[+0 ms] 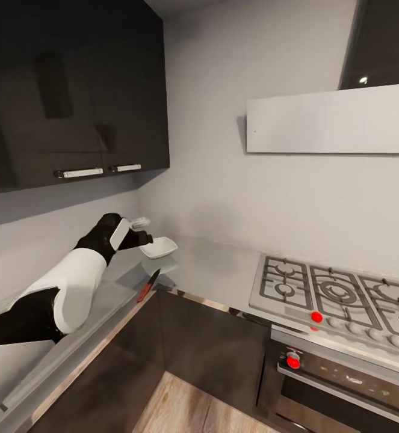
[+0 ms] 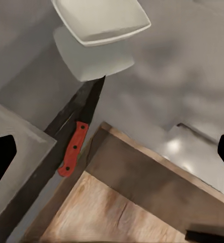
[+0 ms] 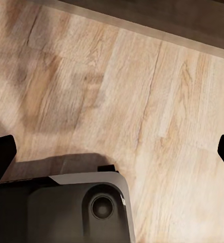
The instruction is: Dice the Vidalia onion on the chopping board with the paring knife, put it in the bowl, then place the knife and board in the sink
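Jaws of both the left gripper (image 2: pixel 112 147) and the right gripper (image 3: pixel 112 147) stand wide, holding nothing. Red-handled paring knife (image 2: pixel 79 131) lies on the grey counter (image 1: pixel 217 270) edge, just beside the shallow white squarish bowl (image 1: pixel 159 247).

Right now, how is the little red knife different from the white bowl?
The paring knife is thin and long with a red handle and dark blade; the bowl is wide, squarish and white. The paring knife lies flat near the edge of the countertop; the bowl sits farther back, open side up. Both rest on the grey countertop.
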Tool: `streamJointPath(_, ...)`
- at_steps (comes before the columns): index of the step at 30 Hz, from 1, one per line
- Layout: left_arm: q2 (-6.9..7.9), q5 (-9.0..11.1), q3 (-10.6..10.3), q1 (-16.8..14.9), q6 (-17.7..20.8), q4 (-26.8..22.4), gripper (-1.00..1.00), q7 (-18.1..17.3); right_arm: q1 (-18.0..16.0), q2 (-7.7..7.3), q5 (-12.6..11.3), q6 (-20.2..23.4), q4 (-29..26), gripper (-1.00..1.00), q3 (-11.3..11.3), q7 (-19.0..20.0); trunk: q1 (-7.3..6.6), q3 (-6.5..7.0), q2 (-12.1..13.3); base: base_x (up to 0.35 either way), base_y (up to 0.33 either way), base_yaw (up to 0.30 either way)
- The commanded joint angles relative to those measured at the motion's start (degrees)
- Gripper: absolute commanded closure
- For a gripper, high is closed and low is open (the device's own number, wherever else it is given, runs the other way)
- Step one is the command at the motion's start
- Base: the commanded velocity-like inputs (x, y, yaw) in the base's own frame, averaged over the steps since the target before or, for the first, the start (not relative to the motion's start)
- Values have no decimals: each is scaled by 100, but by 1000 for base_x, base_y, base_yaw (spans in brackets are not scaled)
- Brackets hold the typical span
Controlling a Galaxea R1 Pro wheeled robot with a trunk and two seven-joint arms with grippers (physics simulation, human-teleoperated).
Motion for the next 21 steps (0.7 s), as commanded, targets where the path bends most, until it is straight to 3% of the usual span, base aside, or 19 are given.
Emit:
streamJointPath(1, -17, 5, 77, 2, 20, -8, -100, 117, 4, 3, 6, -7, -7, -100, -13, -5, 2, -1, -3, 0, 0, 0)
streamJointPath(8, -89, -18, 140, 25, 10, 0, -100, 369, 4, 4, 6, -6, -7, -100, -13, -11, 2, -1, -3, 0, -165, 73)
streamJointPath(15, -99, -23, 148, 33, 9, 1, -100, 388, 4, 4, 6, -7, -7, -100, -13, -13, 2, -1, -3, 0, -283, 257)
streamJointPath(21, -85, -24, 152, 41, 9, -1, -100, 389, 4, 4, 6, -8, 54, -100, -13, -9, 2, -1, -3, 0, -72, 284)
